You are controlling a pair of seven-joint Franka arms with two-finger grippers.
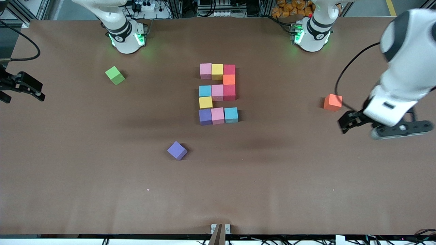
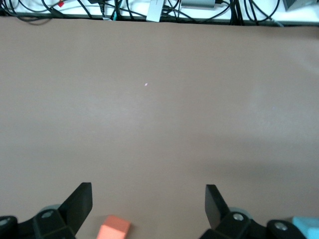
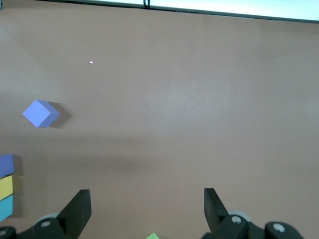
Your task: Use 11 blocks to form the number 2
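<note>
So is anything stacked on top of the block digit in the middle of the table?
No. The number 2 lies as one flat layer of eleven cubes with bare tops. What is under them is hidden. Both grippers are open and away from it.

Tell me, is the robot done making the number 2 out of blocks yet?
It looks done: the number 2 stands complete in the table's middle, eleven blocks, three wide and five tall. Nothing is in hand: the left hand hangs open near a spare orange cube, and the right hand is open at its own end. Spare green and purple cubes lie apart. Nothing seems left.
</note>
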